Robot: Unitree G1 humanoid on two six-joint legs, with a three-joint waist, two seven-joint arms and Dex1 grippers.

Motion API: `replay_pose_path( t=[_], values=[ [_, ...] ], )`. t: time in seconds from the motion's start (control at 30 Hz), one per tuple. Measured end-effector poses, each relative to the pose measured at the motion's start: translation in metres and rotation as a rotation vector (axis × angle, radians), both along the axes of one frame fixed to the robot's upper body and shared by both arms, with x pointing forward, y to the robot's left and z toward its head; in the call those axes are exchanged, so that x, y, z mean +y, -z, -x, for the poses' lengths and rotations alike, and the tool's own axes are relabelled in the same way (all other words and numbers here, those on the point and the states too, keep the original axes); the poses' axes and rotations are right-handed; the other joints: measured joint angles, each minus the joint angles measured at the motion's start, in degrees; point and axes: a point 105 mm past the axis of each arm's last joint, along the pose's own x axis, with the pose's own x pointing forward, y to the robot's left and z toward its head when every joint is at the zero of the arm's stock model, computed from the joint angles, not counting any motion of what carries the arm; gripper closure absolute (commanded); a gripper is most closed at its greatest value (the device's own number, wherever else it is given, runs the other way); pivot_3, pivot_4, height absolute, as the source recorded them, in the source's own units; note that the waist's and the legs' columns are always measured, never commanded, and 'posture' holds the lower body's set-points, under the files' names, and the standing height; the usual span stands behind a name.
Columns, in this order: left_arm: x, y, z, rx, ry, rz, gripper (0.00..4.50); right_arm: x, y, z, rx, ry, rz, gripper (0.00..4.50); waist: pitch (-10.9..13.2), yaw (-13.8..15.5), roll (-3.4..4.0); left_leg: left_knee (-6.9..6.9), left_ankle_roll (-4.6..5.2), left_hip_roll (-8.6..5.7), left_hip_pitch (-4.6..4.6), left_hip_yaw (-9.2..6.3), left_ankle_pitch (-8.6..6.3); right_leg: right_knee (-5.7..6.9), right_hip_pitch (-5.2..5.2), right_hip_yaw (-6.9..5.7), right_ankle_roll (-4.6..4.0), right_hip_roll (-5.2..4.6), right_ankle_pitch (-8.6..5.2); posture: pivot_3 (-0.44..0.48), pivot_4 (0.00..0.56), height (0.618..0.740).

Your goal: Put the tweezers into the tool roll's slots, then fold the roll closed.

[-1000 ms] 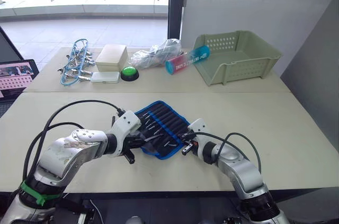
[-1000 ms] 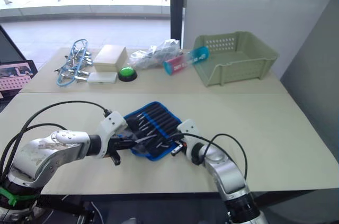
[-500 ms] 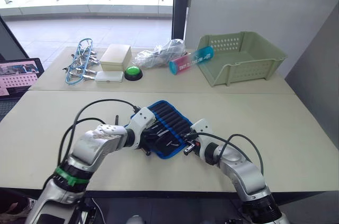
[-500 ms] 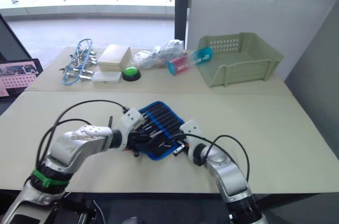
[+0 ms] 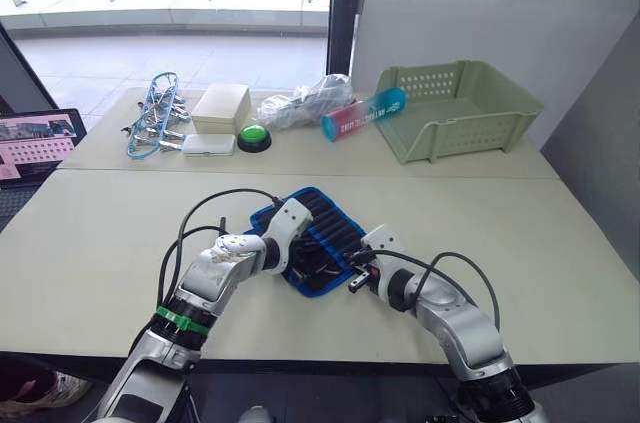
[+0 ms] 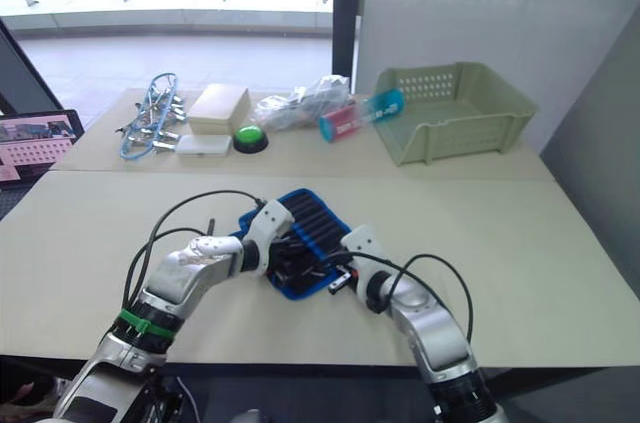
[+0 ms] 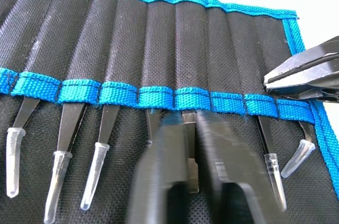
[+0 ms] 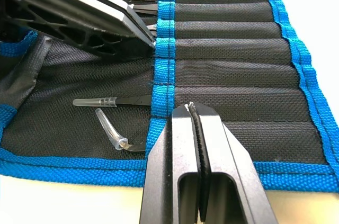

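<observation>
The tool roll (image 5: 322, 226) lies open on the near table, black with blue edging. Its slots (image 7: 159, 49) run side by side under a blue band. Several black tweezers (image 7: 63, 139) with clear tip caps stick out of the slots. My left gripper (image 7: 189, 123) is over the roll's middle, its fingers (image 7: 161, 171) shut on one tweezer right at the band. My right gripper (image 8: 189, 108) is shut, its tip resting on the blue band near the roll's right end. Two more capped tweezers (image 8: 106, 102) lie just beside it.
On the far table stand a pale green basket (image 5: 460, 108), a pink and teal tube (image 5: 362, 115), a crumpled plastic bag (image 5: 310, 101), a green button (image 5: 252, 136), a white box (image 5: 220, 106) and clips on blue wire (image 5: 150, 128). A laptop (image 5: 35, 138) sits at the far left.
My left gripper has moved right over the roll, bringing its tweezer up to the slot band. The right gripper has stayed at the roll's near right edge. The head camera has shifted.
</observation>
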Motion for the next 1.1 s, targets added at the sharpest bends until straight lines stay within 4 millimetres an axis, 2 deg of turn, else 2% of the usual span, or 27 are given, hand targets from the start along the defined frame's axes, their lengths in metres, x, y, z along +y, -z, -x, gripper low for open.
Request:
replay_pose_path(
  t=[0.13,0.23,0.27,0.33,0.4,0.5,0.63,0.73,0.9,1.1],
  values=[
    [0.007,-0.012,0.005,-0.027,-0.009,0.061,1.49,0.002,-0.001,0.000,-0.002,-0.007,-0.003,4.50,0.01,-0.22,0.00,-0.01,-0.05,0.00,-0.10,0.00,0.03,0.01,-0.10,-0.02,0.00,0.00,0.00,0.000,0.150,0.722],
    [0.037,-0.037,0.010,-0.112,-0.074,0.095,0.49,0.003,-0.002,0.001,-0.005,-0.011,-0.006,4.50,0.03,-0.51,0.02,-0.08,-0.05,0.01,-0.12,0.00,0.03,0.01,-0.17,-0.01,0.00,0.00,0.00,0.000,0.150,0.722],
    [0.048,-0.048,0.015,-0.151,-0.095,0.118,0.04,0.004,-0.002,0.001,-0.005,-0.013,-0.006,4.50,0.03,-0.59,0.02,-0.08,-0.04,0.01,-0.16,0.00,0.02,0.01,-0.17,-0.01,0.00,0.00,0.00,0.000,0.150,0.722],
    [0.065,-0.064,0.023,-0.218,-0.132,0.134,0.04,0.002,-0.002,0.000,-0.006,-0.009,-0.003,4.50,0.03,-0.50,0.02,-0.06,-0.03,0.01,-0.17,0.00,0.02,0.00,-0.15,-0.01,0.01,0.00,0.00,0.000,0.150,0.722],
    [0.085,-0.071,0.034,-0.282,-0.197,0.132,0.04,0.003,-0.002,0.000,-0.004,-0.014,-0.003,4.50,0.03,-0.48,0.03,-0.07,0.00,0.01,-0.17,0.00,-0.01,0.00,-0.15,-0.02,0.01,0.00,0.00,0.000,0.150,0.722],
    [0.114,-0.065,0.048,-0.299,-0.300,0.115,0.04,0.003,-0.002,0.000,-0.003,-0.016,-0.001,4.50,0.04,-0.48,0.03,-0.07,0.04,0.01,-0.18,0.00,-0.03,-0.01,-0.21,-0.01,0.00,0.00,0.00,0.000,0.150,0.722],
    [0.166,-0.043,0.090,-0.275,-0.499,0.092,0.04,0.002,-0.001,0.000,-0.002,-0.020,0.001,4.50,0.04,-0.77,0.02,-0.10,0.09,0.02,-0.25,0.01,-0.06,-0.02,-0.29,-0.01,0.00,0.00,0.00,0.000,0.150,0.722],
    [0.181,-0.031,0.119,-0.245,-0.599,0.116,0.04,0.000,-0.001,0.000,0.000,-0.018,0.004,4.50,0.03,-0.50,-0.03,-0.02,0.28,0.01,-0.28,0.01,-0.18,-0.12,-0.31,-0.01,0.00,-0.01,0.00,0.000,0.150,0.722],
    [0.192,-0.025,0.149,-0.251,-0.707,0.140,0.04,0.000,-0.001,-0.001,0.002,-0.026,0.007,4.50,0.02,-0.25,-0.04,0.00,0.29,0.02,-0.29,-0.01,-0.19,-0.05,-0.37,0.00,-0.02,-0.01,0.00,0.000,0.150,0.722],
    [0.199,-0.004,0.181,-0.185,-0.786,0.087,0.04,0.000,-0.001,0.000,0.006,-0.047,0.016,4.50,0.01,-0.41,-0.07,0.00,0.31,0.02,-0.31,0.00,-0.21,-0.08,-0.43,0.00,-0.03,-0.01,-0.01,0.000,0.150,0.722]
  ],
)
